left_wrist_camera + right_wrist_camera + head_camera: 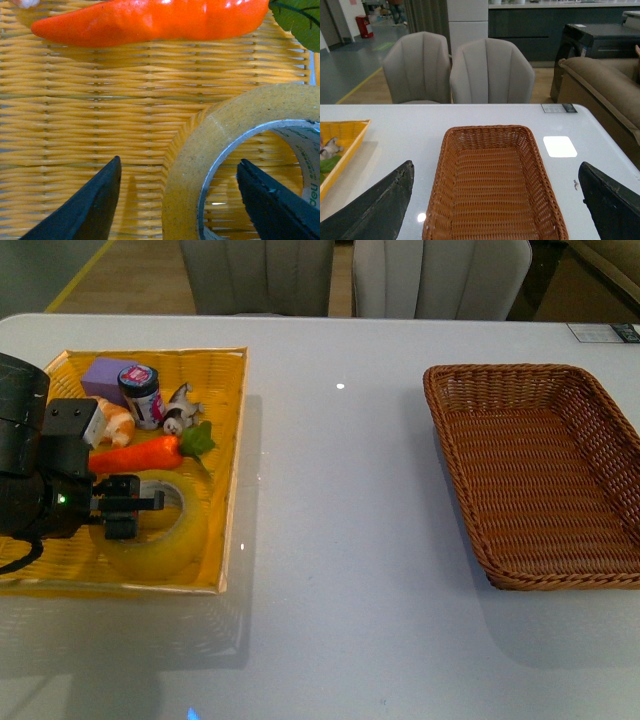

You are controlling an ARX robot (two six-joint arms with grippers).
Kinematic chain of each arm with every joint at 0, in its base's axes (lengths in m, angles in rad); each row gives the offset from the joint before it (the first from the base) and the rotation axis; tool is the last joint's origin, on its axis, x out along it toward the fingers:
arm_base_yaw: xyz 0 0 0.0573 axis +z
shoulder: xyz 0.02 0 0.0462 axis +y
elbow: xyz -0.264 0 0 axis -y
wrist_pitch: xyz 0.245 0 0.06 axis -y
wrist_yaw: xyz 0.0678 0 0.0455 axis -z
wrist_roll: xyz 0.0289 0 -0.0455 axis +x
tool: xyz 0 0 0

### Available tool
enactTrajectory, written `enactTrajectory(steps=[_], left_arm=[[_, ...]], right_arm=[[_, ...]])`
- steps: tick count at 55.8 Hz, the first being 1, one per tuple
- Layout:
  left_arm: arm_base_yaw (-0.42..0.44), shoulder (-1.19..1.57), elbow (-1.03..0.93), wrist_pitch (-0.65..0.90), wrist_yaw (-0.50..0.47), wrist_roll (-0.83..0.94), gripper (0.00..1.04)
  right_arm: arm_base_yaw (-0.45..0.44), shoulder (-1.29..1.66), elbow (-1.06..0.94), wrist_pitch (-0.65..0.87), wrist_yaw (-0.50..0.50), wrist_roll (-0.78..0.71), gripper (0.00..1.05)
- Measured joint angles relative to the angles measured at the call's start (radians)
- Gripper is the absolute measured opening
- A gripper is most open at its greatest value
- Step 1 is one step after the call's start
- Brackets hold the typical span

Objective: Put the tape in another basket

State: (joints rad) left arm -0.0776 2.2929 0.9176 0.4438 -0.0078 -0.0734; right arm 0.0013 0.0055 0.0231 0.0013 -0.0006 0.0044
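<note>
In the front view, the tape [160, 527] lies flat in the near corner of the yellow tray [232, 430], just beside a toy carrot [135, 453]. The left gripper [122, 506] hangs over the side of the roll that is nearer to the arm. The basket [545, 475] stands empty, well apart on the other side of the table [340, 560]. The left wrist view shows the jaws apart and holding nothing. One of the fingers [92, 205] is outside the roll and the other is over the hole of the white core, so the wall of the roll is between them. We cannot tell if they touch the tray floor. We think the grasp will take only one side of the ring, so the heavy free side may hang down and turn between the pads, and the smooth tape may slip out on the way. If the fingers go too low, they may catch the weave and drag or lift the light tray. The carrot is close enough to be pushed when the roll swings. The right wrist view shows the right gripper [496, 167] wide open and empty, facing the basket. The way across is long, so a loose hold could drop the roll on the table or against the raised rim of the basket.
</note>
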Motion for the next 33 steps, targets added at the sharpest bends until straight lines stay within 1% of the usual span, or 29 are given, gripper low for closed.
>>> enactTrajectory(steps=[9, 12, 24, 33], left_arm=[[-0.008, 0.000, 0.000, -0.014, -0.006, -0.011, 0.22], [-0.007, -0.006, 0.000, -0.020, -0.003, -0.017, 0.17], [0.000, -0.064, -0.038, -0.031, 0.017, -0.050, 0.16], [0.009, -0.264, -0.082, -0.066, 0.083, -0.124, 0.16]], right_arm=[[0.000, 0.000, 0.000, 0.000, 0.000, 0.000, 0.96], [0.000, 0.000, 0.000, 0.000, 0.000, 0.000, 0.96], [0.000, 0.000, 0.000, 0.000, 0.000, 0.000, 0.96], [0.000, 0.000, 0.000, 0.000, 0.000, 0.000, 0.96]])
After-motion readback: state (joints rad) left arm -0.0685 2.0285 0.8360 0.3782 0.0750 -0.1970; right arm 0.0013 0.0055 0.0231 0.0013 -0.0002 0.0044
